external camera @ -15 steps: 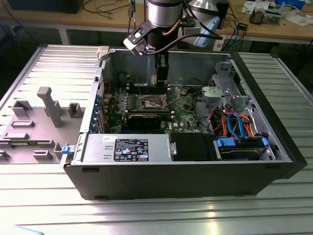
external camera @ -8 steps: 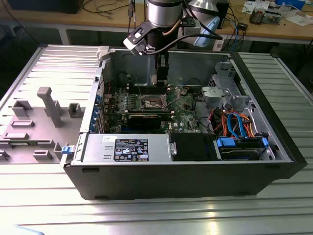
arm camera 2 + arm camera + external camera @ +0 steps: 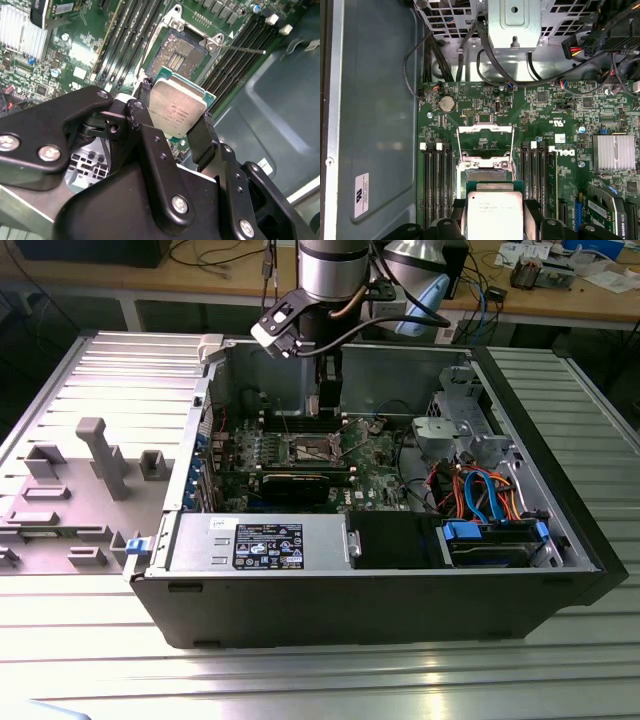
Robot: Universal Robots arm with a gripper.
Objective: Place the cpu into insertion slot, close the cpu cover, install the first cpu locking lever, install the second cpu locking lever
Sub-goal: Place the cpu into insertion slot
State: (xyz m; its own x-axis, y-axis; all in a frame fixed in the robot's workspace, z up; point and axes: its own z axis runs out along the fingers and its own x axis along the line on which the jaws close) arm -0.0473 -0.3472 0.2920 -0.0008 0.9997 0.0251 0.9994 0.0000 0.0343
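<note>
The jaws are pinched on the cpu (image 3: 177, 112), one black finger (image 3: 142, 107) against each of two opposite edges, so the chip hangs between them with its dull silver top facing the second wrist view. In the first wrist view the cpu (image 3: 493, 215) sits between the same two fingers, its green border showing along the edge nearest the insertion slot (image 3: 485, 175).

The chip is above the insertion slot (image 3: 179, 55) and apart from it, not yet seated. The slot's dark centre lies bare. The cpu cover (image 3: 485, 129) is swung open away from the slot, on the side opposite the chip, and green board shows through its square window. A thin locking lever (image 3: 245, 48) juts out from one corner of the slot, unhooked.

Long memory slots (image 3: 436, 185) run along both flanks of the insertion slot on the motherboard (image 3: 545, 110).

In the exterior view the arm (image 3: 335, 270) reaches down into the open computer case (image 3: 400, 590), which lies on the bench (image 3: 300, 680), and ends just over the insertion slot (image 3: 315, 450).
</note>
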